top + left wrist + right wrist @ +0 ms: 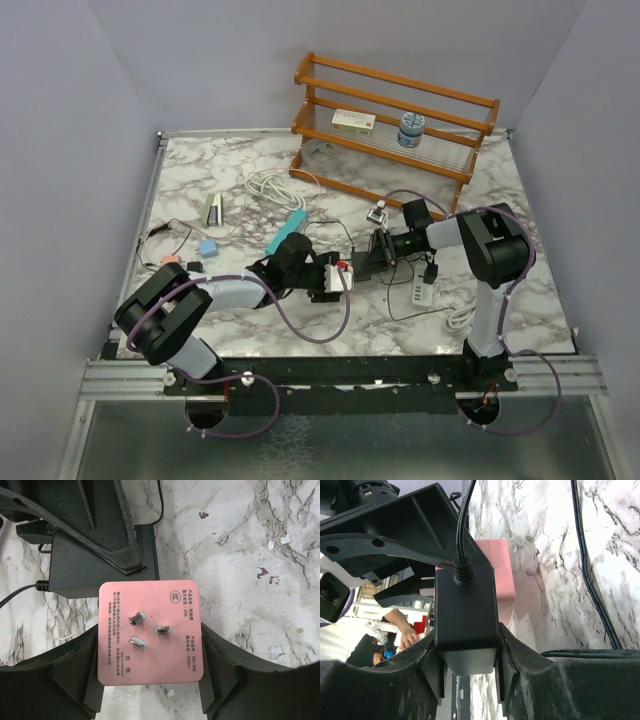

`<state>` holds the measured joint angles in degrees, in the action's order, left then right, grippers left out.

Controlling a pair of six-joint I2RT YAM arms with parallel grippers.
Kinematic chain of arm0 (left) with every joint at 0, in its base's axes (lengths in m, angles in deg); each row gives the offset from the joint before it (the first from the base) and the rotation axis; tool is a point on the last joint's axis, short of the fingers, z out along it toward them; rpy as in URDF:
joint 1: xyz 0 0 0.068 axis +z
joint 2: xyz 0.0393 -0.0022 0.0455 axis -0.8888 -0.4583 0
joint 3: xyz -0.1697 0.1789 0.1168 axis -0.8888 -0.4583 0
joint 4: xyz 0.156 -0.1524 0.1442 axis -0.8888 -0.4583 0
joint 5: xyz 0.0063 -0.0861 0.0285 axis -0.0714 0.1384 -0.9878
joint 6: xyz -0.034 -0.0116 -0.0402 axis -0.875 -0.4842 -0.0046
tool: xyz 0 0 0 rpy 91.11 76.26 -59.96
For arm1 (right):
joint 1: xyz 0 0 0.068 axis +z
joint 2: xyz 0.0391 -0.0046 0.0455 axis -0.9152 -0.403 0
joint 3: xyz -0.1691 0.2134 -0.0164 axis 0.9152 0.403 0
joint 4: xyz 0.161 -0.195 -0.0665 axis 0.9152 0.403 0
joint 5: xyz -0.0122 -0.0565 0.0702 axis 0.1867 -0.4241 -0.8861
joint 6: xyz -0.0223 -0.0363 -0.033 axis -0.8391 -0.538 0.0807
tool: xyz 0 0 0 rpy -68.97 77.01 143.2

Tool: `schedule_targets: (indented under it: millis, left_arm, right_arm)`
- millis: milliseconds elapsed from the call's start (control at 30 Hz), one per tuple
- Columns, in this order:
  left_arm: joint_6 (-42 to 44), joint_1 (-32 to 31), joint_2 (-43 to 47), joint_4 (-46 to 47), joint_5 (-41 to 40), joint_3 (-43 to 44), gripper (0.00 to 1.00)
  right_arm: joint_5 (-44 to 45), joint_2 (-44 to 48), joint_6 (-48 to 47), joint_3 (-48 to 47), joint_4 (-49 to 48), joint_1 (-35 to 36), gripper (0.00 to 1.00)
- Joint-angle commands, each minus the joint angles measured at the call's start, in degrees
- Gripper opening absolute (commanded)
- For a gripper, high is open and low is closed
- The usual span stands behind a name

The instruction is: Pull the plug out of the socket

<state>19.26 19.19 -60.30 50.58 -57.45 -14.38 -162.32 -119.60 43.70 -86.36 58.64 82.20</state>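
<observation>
Your left gripper [150,647] pinches the pink socket [150,605], prongs facing its wrist. Your right gripper [467,640] pinches the black plug [466,610] lengthwise, cord toward its wrist. Marble table [250,555] beneath, grey walls [200,60].

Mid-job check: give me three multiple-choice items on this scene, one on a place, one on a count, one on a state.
1. Where is the blue-and-white can?
A. on the wooden rack
B. on the marble
C. in an end effector

2. How many pins show on the pink adapter?
A. two
B. three
C. four

3. The right end effector is:
A. open and empty
B. shut on the black plug
C. out of view

Key:
1 A, the can sits on a rack shelf.
2 B, three metal pins stand on the adapter's face.
3 B, both fingers press the plug's sides.
</observation>
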Motion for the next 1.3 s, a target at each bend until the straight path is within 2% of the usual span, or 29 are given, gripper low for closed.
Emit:
schedule_targets:
  millis: [0, 300, 433, 533, 700, 967, 1267]
  left_arm:
    - [-1.0, 1.2, 2.7, 1.4, 1.3, -1.5, 0.0]
    - [-4.9, 1.2, 1.8, 4.6, 0.8, -2.0, 0.0]
    - [-8.1, 1.1, 0.8, 9.2, 0.6, -3.5, 0.0]
    - [-8.8, 1.1, 0.1, 11.1, 1.3, -4.2, 0.0]
    - [-8.0, 1.6, 0.3, 12.5, 1.6, -5.4, 0.0]
    - [-4.9, 1.6, 0.3, 12.6, 1.7, -6.3, 0.0]
    - [-5.7, 1.7, 0.5, 13.8, 5.2, -7.6, 0.0]
  right_arm:
    - [0.5, -0.1, 2.3, 2.2, -6.7, -3.0, 0.0]
    - [5.8, 3.8, 1.0, 2.4, -3.7, -3.8, 0.0]
    - [1.9, 4.6, 4.7, 3.8, -8.3, -4.8, 0.0]
    - [1.0, 4.9, 4.1, 3.5, -7.7, -5.4, 0.0]
    - [3.8, 6.6, -0.3, 2.4, -2.5, -5.5, 0.01]
    - [12.1, 3.9, -16.2, -6.2, 22.2, -5.6, 0.0]
    - [7.3, 3.0, -21.7, -5.3, 25.2, -6.6, 0.0]
